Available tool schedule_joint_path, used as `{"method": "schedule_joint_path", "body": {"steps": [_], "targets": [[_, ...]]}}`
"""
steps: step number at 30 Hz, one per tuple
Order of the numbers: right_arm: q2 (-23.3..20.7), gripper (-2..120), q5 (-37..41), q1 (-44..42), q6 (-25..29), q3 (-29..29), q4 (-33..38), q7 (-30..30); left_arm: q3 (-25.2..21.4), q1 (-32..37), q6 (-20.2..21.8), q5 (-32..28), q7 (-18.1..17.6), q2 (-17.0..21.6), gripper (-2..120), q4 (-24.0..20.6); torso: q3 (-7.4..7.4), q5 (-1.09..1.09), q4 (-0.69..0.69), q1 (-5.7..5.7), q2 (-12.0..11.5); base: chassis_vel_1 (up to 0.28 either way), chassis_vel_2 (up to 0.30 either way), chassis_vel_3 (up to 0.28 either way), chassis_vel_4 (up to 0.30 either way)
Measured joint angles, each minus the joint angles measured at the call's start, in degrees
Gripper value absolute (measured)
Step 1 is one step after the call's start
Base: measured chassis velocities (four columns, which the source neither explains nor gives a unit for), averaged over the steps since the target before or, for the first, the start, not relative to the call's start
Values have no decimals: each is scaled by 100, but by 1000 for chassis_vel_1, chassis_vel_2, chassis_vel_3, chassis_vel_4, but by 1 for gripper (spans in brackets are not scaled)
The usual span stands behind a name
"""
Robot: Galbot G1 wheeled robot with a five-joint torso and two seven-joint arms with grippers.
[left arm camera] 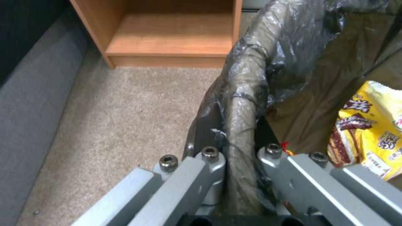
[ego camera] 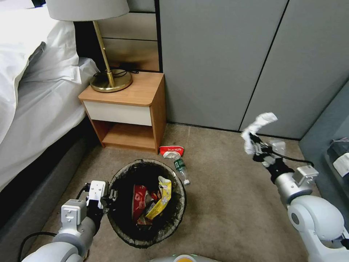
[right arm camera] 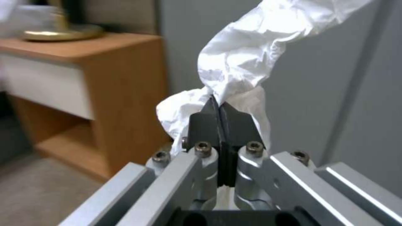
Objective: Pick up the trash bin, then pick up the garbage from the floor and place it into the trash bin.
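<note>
Right gripper (ego camera: 253,142), raised at 3 o'clock of the head view, is clenched on a crumpled white tissue (ego camera: 257,128); its black fingertips (right arm camera: 209,122) meet with the paper pinched between them, and the tissue rises in a twisted plume against the grey wall panel (ego camera: 218,62). Left gripper (ego camera: 111,196), at 8 o'clock, is clamped on the rim of the trash bin (ego camera: 120,222), one finger on each side of the bag-covered edge (left arm camera: 241,125). Inside the bin lie a red packet (ego camera: 140,203) and a yellow snack wrapper (ego camera: 163,198). On the carpet (ego camera: 232,214) just beyond the bin's rim, at its 1 o'clock, lie a small plastic bottle (ego camera: 181,169) and another red packet (ego camera: 171,151), beside the wooden nightstand (ego camera: 127,109) that bears a brass lamp (ego camera: 109,76).
</note>
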Motion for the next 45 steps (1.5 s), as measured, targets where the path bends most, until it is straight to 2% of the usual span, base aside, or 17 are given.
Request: {"method": "schedule_joint_path", "body": {"steps": [8, 15, 21, 29, 45], "targets": [[-458, 0, 36, 60, -169, -842, 610, 41, 6, -73, 0, 0, -4, -6, 1, 0, 0, 2, -1, 0, 0, 0, 0, 0, 0], [-758, 0, 113, 46, -189, -1045, 861, -225, 20, -101, 0, 46, -4, -7, 1, 0, 0, 1, -1, 0, 0, 0, 0, 0, 0], [-1061, 0, 81, 217, -213, -1848, 1005, -356, 81, -112, -7, 146, -1, -77, 1, 0, 0, 1, 1, 0, 0, 0, 0, 0, 0], [-1086, 0, -198, 265, -206, -2595, 988, -402, 103, -121, -13, 187, -1, -111, 1, 0, 0, 1, 0, 0, 0, 0, 0, 0, 0], [-886, 0, -730, 445, -223, -3508, 649, -479, 180, -144, -36, 264, 16, -169, 1, 0, 0, 1, 0, 0, 0, 0, 0, 0, 0]]}}
